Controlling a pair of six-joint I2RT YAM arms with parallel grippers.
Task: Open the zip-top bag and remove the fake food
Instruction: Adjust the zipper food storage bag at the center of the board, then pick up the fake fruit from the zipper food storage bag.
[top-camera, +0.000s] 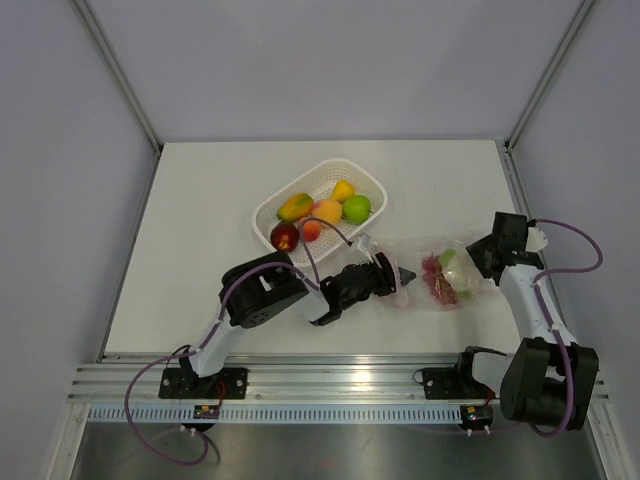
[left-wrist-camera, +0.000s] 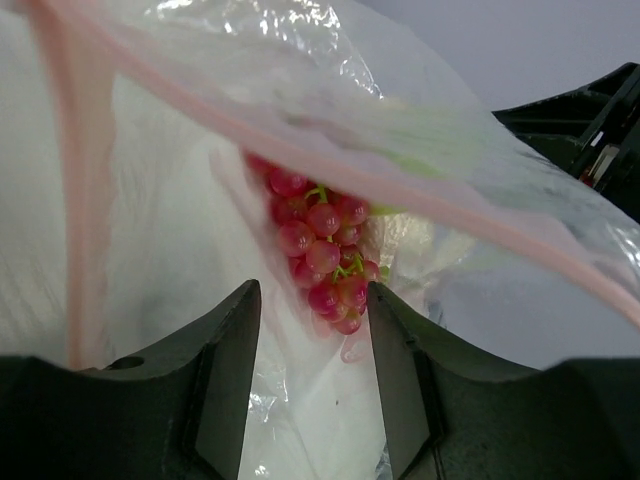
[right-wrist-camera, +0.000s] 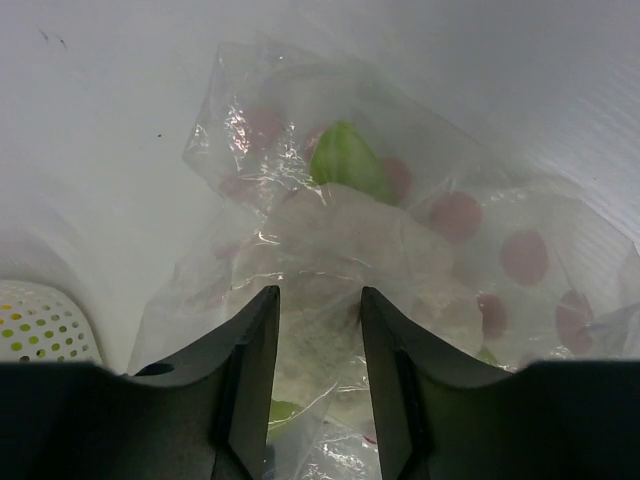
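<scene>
My left tool (left-wrist-camera: 312, 292) gapes inside the bag (left-wrist-camera: 180, 200), grapes (left-wrist-camera: 322, 250) ahead; next I should close on them and withdraw.

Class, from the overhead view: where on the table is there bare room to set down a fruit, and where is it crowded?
Bare table lies left of the basket, out to the left edge, and behind it to the far edge. Crowded: the strip from basket to zip-top bag, with the left claw and right claw at its ends.
</scene>
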